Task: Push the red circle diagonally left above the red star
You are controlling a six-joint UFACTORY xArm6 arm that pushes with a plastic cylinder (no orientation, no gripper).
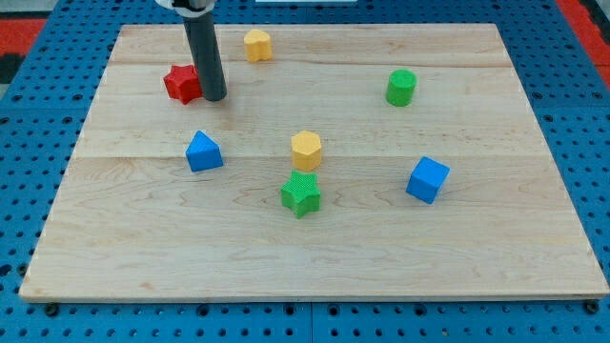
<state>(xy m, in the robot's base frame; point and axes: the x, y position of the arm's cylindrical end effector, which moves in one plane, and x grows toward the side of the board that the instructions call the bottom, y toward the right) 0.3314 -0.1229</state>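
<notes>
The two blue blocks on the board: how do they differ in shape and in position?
The blue triangular block has a peaked top; the blue cube has flat square faces and stands turned, one corner toward the view's bottom. The triangular block lies at the view's left, nearer my tip; the cube lies far to the view's right. Both are the same blue and stand alone, touching nothing.

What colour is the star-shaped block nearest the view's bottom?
Green, clearest in the camera view.

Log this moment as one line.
my tip | touching right side of red star-shaped block | red circle: not visible | wooden board
</notes>
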